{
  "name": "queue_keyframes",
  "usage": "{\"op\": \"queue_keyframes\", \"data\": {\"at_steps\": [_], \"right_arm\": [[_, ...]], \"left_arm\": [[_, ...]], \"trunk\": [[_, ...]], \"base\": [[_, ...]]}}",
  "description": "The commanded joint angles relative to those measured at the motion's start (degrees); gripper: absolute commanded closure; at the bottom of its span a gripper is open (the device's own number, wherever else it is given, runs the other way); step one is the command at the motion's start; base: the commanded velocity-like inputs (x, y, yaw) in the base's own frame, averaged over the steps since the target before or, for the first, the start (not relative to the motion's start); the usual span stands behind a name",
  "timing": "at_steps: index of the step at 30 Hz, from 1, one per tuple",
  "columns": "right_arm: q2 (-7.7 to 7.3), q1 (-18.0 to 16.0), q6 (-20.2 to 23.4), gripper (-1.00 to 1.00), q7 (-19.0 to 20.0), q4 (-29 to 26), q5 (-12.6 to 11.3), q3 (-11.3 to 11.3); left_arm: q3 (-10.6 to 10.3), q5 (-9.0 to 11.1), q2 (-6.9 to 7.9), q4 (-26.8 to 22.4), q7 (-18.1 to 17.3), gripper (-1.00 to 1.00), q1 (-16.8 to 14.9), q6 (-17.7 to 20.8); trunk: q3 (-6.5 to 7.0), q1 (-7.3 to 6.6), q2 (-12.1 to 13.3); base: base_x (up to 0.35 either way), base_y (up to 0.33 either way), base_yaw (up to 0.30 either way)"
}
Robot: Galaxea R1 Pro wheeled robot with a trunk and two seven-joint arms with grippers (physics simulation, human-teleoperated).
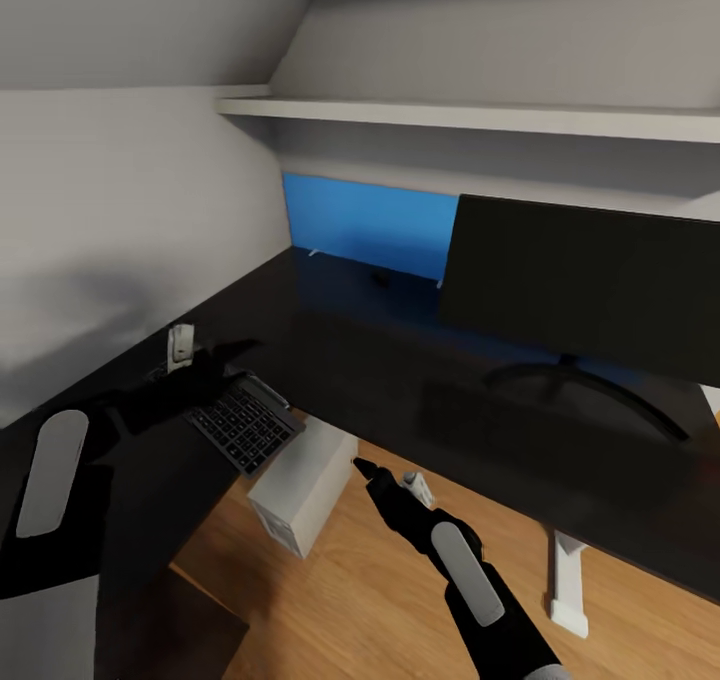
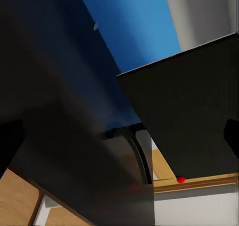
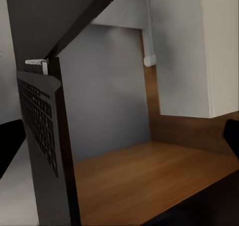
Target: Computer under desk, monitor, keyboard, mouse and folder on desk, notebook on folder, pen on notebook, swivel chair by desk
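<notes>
The glossy black desk (image 1: 400, 380) carries the large black monitor (image 1: 590, 280) at its right; the left wrist view shows the monitor (image 2: 189, 111) with its red dot. The black keyboard (image 1: 245, 428) lies on the desk's left wing, one end sticking out over the edge. My left gripper (image 1: 222, 358) hovers over the keyboard's far end, open and empty. Under the desk stands the light grey computer (image 1: 300, 485). My right gripper (image 1: 360, 465) is open above the floor beside the computer, facing the keyboard (image 3: 37, 121). The folder, notebook, pen and swivel chair are out of view.
A long blue panel (image 1: 365, 222) runs along the back wall behind the desk, under a white shelf (image 1: 470, 115). A white desk leg (image 1: 568, 580) stands on the wood floor (image 1: 350, 600) to my right arm's right. A grey wall closes the left side.
</notes>
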Motion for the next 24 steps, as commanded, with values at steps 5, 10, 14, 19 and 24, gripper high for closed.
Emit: {"op": "queue_keyframes", "data": {"at_steps": [5, 10, 14, 19, 24], "right_arm": [[0.54, -0.3, 0.0, -1.00, -0.2, 0.2, -0.7, 0.1], [0.62, -0.3, 0.1, -1.00, 0.0, 0.2, -0.8, -0.2], [0.62, -0.3, 0.1, -1.00, 0.0, 0.2, -1.1, -0.3], [0.63, -0.3, 0.1, -1.00, 0.0, 0.1, -1.3, -0.3], [0.59, -0.3, 0.2, -1.00, 0.0, 0.1, -1.6, -0.4]], "left_arm": [[0.5, 3.3, 0.89, 0.0, 1.3, -1.00, 0.1, 0.2], [0.5, 8.3, 2.73, 0.0, 1.5, -1.00, 0.4, 0.2], [0.4, 10.7, 3.65, 0.0, 1.6, -1.00, 0.5, 0.2], [0.1, 11.6, 3.90, 0.0, 1.6, -1.00, 0.5, 0.2], [-0.1, 11.8, 3.90, 0.0, 1.6, -1.00, 0.5, 0.2]], "trunk": [[0.16, 0.00, 0.0], [0.39, 0.00, 0.0], [0.56, 0.00, 0.0], [0.79, 0.00, 0.0], [1.02, 0.00, 0.0]], "base": [[0.000, 0.000, 0.198], [0.000, 0.000, 0.237], [0.000, 0.000, 0.249], [0.000, 0.000, 0.252], [0.000, 0.000, 0.253]]}}
